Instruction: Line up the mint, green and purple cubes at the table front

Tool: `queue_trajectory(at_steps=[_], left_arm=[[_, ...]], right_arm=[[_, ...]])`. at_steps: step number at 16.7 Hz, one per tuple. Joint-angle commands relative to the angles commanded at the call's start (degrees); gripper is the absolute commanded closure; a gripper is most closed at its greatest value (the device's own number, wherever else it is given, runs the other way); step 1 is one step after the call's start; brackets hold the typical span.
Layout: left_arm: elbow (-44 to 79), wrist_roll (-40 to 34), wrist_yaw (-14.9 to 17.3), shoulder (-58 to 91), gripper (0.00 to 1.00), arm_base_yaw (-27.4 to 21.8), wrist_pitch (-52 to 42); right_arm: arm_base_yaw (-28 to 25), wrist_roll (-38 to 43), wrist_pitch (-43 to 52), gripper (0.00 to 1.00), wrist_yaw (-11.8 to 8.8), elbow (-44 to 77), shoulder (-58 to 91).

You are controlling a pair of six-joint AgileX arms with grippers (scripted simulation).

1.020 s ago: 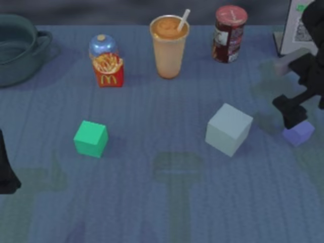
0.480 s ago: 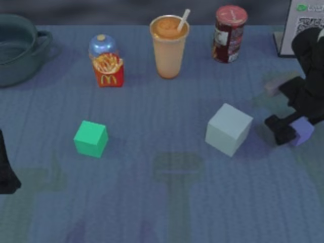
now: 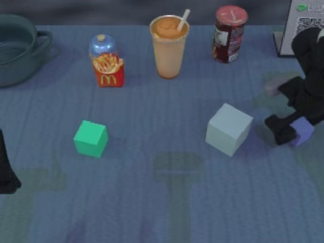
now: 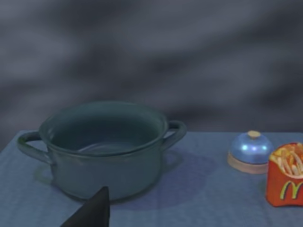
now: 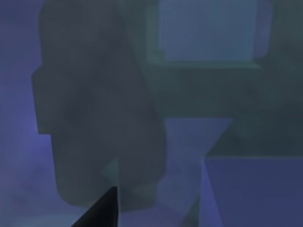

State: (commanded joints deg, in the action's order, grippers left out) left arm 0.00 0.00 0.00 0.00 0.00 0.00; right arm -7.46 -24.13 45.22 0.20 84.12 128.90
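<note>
right hand low at the counter's right edge, fingers astride purple cube, grip not confirmed | cube directly under this hand, right arm far nearer | mint cube just left of it, green cube left-centre | left hand parked at left edge, state unclear

We read one brand mark: a yellow arched "M" logo on the red fries carton, visible in the top view and partly in the left wrist view. The white card at the tabletop's far right corner carries a QR code and a small green mark, neither legible. The label on the red can cannot be read.
</note>
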Motion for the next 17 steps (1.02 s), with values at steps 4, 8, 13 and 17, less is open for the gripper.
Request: queue_trajectory(at_steps=[4,8,13,17], left_arm=[[0.0,0.0,0.0,0.0,0.0,0.0,0.0],[0.0,0.0,0.0,0.0,0.0,0.0,0.0],[0.0,0.0,0.0,0.0,0.0,0.0,0.0],[0.0,0.0,0.0,0.0,0.0,0.0,0.0]], right_arm=[[0.0,0.0,0.0,0.75,0.0,0.0,0.0],[0.0,0.0,0.0,1.0,0.0,0.0,0.0],[0.0,0.0,0.0,1.0,0.0,0.0,0.0],[0.0,0.49,1.26,1.0,-0.71,0.67,-2.17]])
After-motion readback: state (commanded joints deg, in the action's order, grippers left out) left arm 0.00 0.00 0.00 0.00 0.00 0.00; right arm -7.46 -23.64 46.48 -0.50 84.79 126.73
